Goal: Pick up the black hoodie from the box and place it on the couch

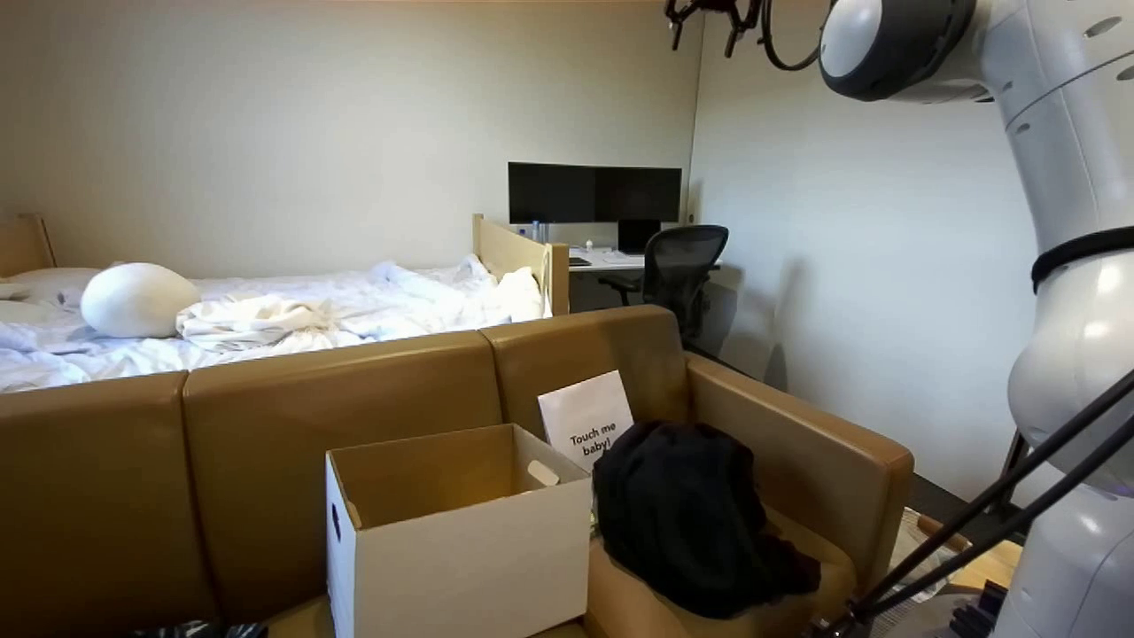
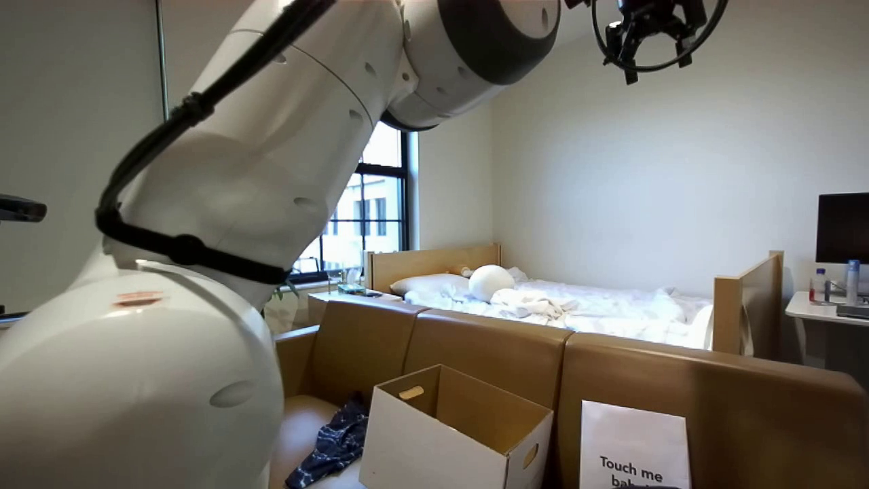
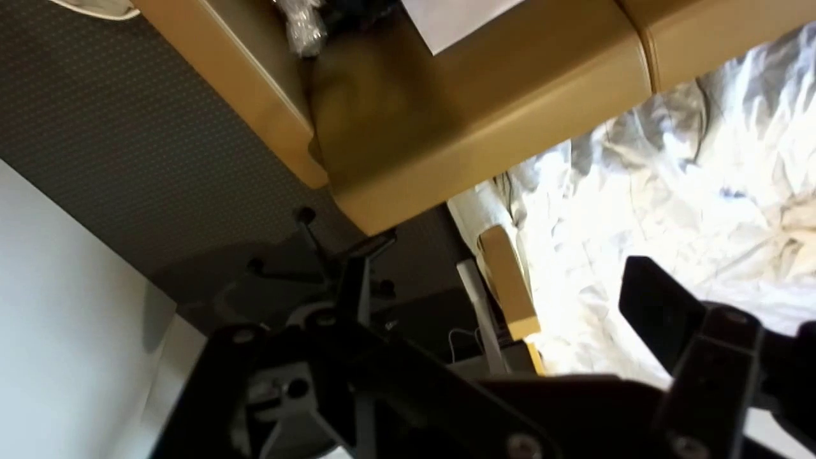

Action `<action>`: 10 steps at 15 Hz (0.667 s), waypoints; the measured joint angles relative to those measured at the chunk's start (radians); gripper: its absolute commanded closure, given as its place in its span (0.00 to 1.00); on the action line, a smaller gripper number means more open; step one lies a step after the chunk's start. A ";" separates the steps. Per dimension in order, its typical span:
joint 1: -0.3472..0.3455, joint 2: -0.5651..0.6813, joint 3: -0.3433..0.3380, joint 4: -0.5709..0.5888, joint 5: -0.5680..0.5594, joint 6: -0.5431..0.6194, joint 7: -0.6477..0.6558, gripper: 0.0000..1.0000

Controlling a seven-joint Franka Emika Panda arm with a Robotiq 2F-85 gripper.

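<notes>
1 black hoodie [image 1: 678,523] lies heaped on the couch [image 1: 345,390] seat in an exterior view, at the end by the wide armrest [image 1: 797,416]. The box [image 1: 469,567] sits on the couch just beside it; can't tell if the 2 touch. A white sign [image 1: 585,412], txt "Touch me baby!", is propped at the couch back, behind the hoodie from that cam. I've got the gripper [image 3: 497,280] spread, its 2 fingers [image 3: 660,309] well apart in the wrist view; in both exterior views it hangs high above couch lvl, tips down, partly cut off. On the box's far side from the sign, a crumpled navy patterned cloth [image 2: 333,441] lies on the seat. Bg, beyond the couch: white-sheeted bed [image 2: 652,309] w/ a round white obj. [image 2: 491,282] on it, plus a monitor [image 1: 594,195] above a desk [image 2: 804,305] & a black mesh chair [image 1: 682,261].
</notes>
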 measured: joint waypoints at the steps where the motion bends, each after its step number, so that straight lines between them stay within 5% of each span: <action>1: -0.002 0.018 0.003 0.012 0.001 -0.040 -0.031 0.00; 10: 0.053 0.166 0.018 0.025 -0.011 -0.165 -0.197 0.00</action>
